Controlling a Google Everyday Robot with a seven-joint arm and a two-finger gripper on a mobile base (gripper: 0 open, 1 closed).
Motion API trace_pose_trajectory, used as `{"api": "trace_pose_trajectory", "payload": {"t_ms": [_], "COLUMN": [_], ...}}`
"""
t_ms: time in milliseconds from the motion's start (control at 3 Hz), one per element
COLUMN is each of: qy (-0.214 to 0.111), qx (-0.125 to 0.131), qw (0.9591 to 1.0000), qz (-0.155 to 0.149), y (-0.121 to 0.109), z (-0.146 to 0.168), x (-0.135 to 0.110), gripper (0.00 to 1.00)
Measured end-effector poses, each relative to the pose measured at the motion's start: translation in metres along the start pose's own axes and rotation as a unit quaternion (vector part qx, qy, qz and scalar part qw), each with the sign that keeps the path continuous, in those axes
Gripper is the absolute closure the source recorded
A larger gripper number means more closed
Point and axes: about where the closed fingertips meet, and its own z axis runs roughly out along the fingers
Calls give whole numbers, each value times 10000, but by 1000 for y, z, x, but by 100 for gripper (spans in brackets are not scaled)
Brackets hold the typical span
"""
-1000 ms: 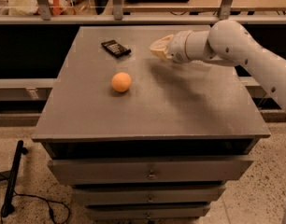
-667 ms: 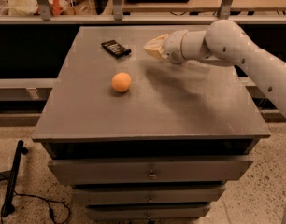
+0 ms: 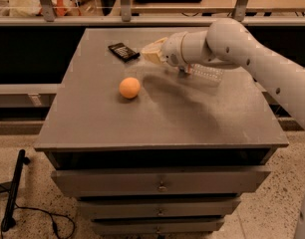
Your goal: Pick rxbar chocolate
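Above tabletop (image 3: 157,121), gripper (image 3: 151,52) just beside rxbar chocolate (image 3: 123,51)

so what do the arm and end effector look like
The arm is white and tubular, with rounded joints, a grey wrist ring and small dark dots. The cream-coloured end effector is above the far side of the grey table, beside the flat black wrapped bar.
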Motion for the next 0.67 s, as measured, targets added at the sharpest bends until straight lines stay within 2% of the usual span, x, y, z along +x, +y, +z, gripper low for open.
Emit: {"api": "trace_pose_trajectory", "payload": {"t_ms": [667], "qy": [66], "qx": [231], "qw": [9992], "qz": [310], "y": [4], "z": [15], "x": [-7], "gripper": [13]}}
